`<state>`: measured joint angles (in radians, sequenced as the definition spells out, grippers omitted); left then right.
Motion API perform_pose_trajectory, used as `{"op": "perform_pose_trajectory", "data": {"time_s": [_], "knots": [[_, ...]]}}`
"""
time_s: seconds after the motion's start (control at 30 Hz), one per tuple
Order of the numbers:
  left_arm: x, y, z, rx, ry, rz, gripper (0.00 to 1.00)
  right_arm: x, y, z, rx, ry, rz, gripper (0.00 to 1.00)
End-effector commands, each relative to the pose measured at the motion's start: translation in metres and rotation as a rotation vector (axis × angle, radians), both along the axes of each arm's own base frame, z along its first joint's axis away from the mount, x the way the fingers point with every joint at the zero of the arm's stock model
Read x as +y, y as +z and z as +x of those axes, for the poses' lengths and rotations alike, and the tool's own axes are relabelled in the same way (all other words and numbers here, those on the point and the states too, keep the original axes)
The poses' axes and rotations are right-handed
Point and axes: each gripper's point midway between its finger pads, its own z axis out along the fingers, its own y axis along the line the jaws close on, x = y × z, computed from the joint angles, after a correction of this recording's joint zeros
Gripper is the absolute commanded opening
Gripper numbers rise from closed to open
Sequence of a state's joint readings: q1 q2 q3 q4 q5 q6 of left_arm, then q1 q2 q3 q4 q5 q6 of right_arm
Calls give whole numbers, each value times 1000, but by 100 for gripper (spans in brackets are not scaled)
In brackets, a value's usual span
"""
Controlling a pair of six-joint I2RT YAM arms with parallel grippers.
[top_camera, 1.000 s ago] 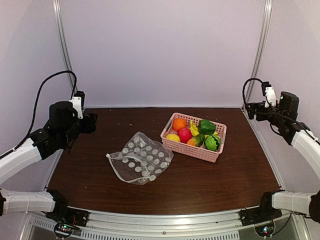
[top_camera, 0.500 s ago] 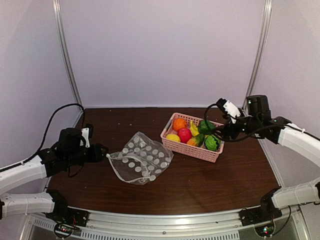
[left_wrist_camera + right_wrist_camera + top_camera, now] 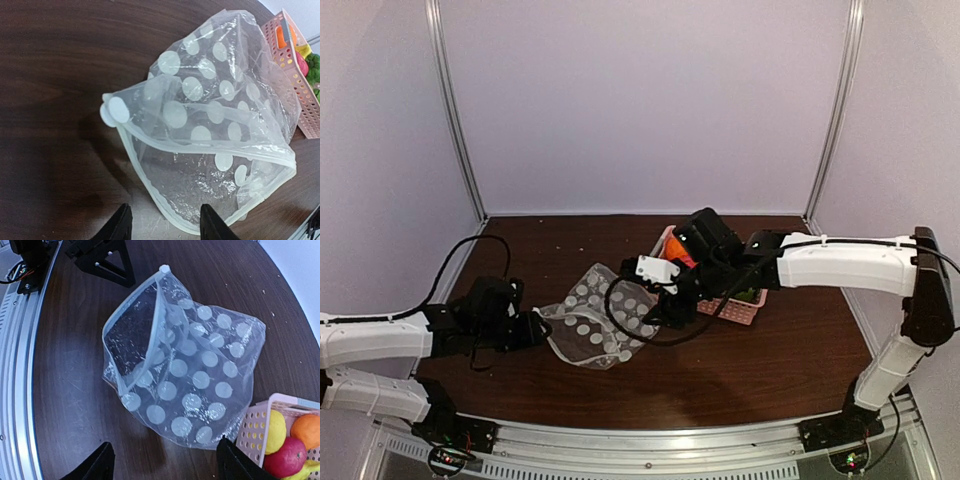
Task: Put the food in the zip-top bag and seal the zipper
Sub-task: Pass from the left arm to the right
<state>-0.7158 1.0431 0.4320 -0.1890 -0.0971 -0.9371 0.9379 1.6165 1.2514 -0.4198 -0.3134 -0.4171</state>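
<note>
While left gripper [image 3: 535,329], jaws apart near the counter's left edge, faces the zip-top bag [image 3: 603,322] with its zipper [image 3: 158,305] gaping, right gripper [image 3: 656,311] hangs spread above it. Top view hides most food [image 3: 287,456] in the basket [image 3: 252,432]; right wrist shows it.

Zip-top bag [image 3: 600,318] lies on the table [image 3: 740,380] left of centre. The basket [image 3: 252,432] is just beside it on the right, toy fruit [image 3: 275,431] inside. Left gripper [image 3: 533,330] sits at the bag's left corner, right gripper [image 3: 165,465] above it.

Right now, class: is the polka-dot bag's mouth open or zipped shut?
Open: on the zip-top bag, the zipper edges gape apart; nothing inside.
</note>
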Motion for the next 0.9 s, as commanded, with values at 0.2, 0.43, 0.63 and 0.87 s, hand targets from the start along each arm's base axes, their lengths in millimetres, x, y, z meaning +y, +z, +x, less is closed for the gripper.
{"op": "perform_pose_trajectory", "data": {"time_s": [0.2,0.43,0.63,0.87], "knots": [[1,-26,4,74,127,-41,44,90,-36,7,112,-84,-20,71],[-8,-27,15,44,142,-87,34,110,-57,12,150,-90,-31,69],[-16,-24,29,12,168,-119,17,126,-63,32,99,-155,-54,46],[-8,4,43,-80,223,-112,0,128,-53,45,39,-207,-93,3]]}}
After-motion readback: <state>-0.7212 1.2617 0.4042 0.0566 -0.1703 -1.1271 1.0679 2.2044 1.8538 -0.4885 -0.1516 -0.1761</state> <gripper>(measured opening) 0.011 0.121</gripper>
